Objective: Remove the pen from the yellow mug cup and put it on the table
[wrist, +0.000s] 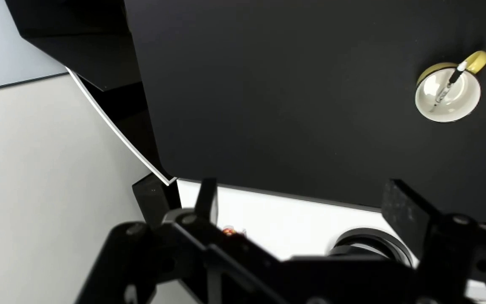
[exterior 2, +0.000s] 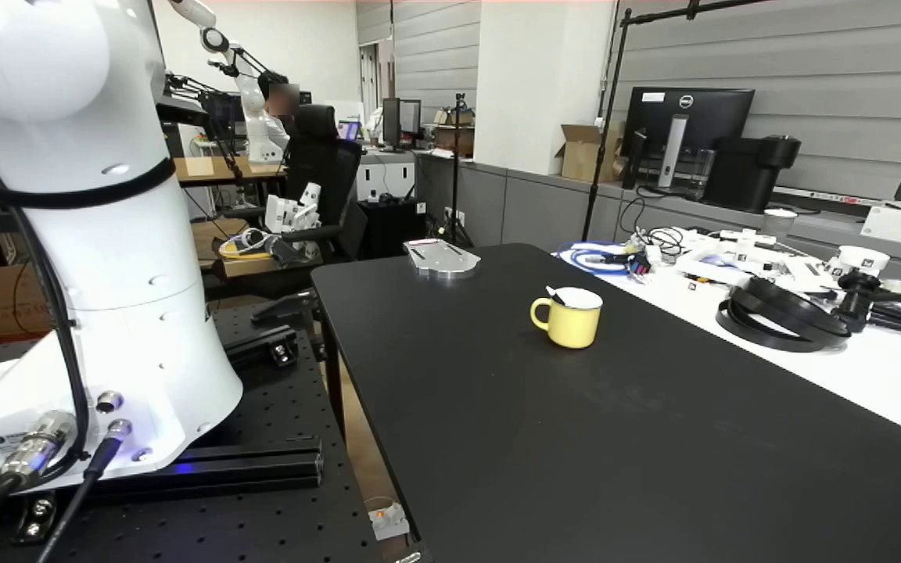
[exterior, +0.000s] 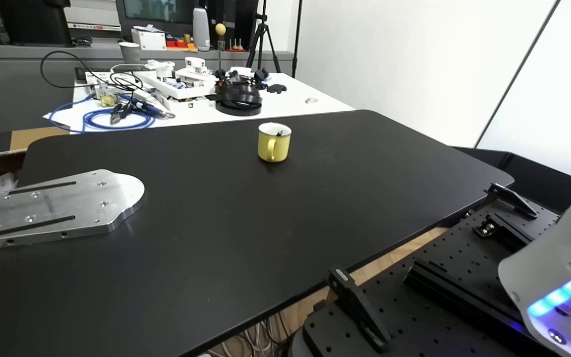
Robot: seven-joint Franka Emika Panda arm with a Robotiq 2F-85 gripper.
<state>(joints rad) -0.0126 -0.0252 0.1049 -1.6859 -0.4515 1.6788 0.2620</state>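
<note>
The yellow mug cup (exterior: 272, 147) stands upright on the black table (exterior: 265, 223), towards its far side. It also shows in an exterior view (exterior 2: 573, 324), and at the upper right of the wrist view (wrist: 465, 102), its handle towards the upper right. The pen (wrist: 455, 77) leans inside the mug, its pale end over the rim by the handle. Its end shows above the rim in an exterior view (exterior 2: 554, 295) and just its dark tip in an exterior view (exterior: 279, 133). My gripper (wrist: 300, 183) is open and empty, above and away from the mug.
A silver metal plate (exterior: 67, 203) lies at one table edge. A white table (exterior: 295, 99) with cables and a black ring (exterior 2: 779, 313) adjoins the black table. Black clamps (exterior: 360, 307) and the robot base (exterior 2: 114, 328) stand alongside. A wall (wrist: 57, 177) shows in the wrist view.
</note>
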